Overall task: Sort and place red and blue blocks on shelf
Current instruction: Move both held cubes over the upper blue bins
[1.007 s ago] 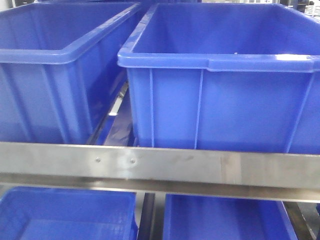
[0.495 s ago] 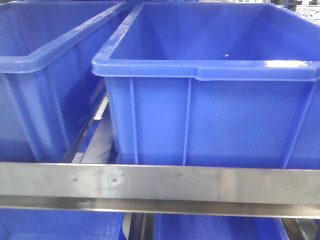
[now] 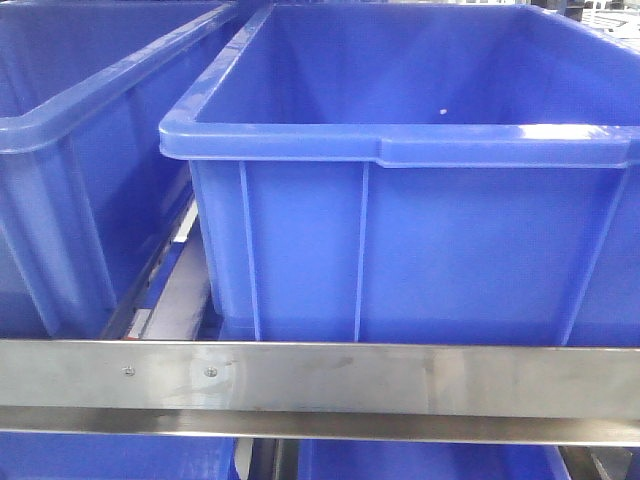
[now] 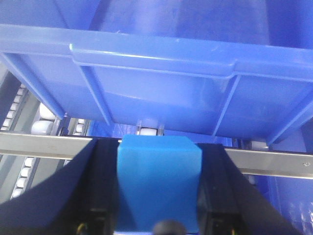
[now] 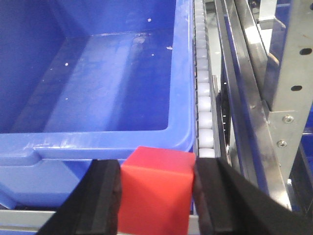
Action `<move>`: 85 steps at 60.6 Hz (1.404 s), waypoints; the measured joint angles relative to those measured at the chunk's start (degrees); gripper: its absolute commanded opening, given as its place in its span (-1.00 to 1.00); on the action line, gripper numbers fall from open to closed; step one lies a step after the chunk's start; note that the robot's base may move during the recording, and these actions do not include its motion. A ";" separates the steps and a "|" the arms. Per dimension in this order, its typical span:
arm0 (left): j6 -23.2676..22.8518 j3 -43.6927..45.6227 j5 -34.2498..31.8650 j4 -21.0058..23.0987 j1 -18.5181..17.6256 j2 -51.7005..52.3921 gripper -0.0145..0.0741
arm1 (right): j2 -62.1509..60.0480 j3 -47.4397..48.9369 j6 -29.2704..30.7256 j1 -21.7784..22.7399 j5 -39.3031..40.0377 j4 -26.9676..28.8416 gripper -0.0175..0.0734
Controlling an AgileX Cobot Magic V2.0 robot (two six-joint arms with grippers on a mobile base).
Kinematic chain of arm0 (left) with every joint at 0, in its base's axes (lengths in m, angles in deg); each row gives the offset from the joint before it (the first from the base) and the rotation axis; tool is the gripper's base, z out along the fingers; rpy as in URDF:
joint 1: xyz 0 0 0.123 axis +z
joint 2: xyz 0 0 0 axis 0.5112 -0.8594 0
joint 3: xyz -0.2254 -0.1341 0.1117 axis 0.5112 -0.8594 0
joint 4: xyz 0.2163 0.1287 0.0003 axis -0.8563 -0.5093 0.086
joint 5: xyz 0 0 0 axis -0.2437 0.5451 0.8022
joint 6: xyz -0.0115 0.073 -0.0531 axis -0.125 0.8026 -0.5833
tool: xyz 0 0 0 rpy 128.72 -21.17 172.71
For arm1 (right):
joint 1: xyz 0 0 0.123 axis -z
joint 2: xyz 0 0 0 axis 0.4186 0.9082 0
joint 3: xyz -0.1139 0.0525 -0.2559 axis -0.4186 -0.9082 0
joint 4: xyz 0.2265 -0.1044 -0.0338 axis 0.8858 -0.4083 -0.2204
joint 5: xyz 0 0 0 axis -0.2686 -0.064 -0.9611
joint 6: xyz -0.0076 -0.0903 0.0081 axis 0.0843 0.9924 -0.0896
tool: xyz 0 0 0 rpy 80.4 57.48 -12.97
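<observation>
My left gripper [image 4: 159, 147] is shut on the blue block [image 4: 159, 186], a bright blue cube held between its two black fingers. It hangs just in front of the shelf's steel front rail [image 4: 274, 162], below a large blue bin [image 4: 156, 83]. In the right wrist view my right gripper [image 5: 156, 169] is shut on the red block [image 5: 156, 193], close to the front rim of another blue bin [image 5: 98, 142]. The shelf rail [image 3: 400, 375] with two small screws crosses the front view; neither gripper nor block shows there.
Two big blue bins [image 3: 420, 200] [image 3: 60, 180] stand side by side on the shelf with a narrow gap between them. White rollers [image 5: 204, 98] run along the bin's right side. A perforated steel upright [image 5: 291, 78] stands at the right. More blue bins [image 3: 420, 460] sit on the tier below.
The front view has shifted: the bins and rail now sit lower and further left in the frame, and the right bin looks closer and larger.
</observation>
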 measured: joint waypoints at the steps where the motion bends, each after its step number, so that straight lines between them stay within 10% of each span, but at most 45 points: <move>1: 0.00 0.00 0.00 0.00 0.00 0.00 -0.39 | 0.00 0.00 0.00 0.00 0.00 0.00 -0.51; 85: 0.00 0.00 0.00 0.00 0.00 0.00 -0.39 | 0.00 0.00 0.00 0.00 0.00 0.00 -0.51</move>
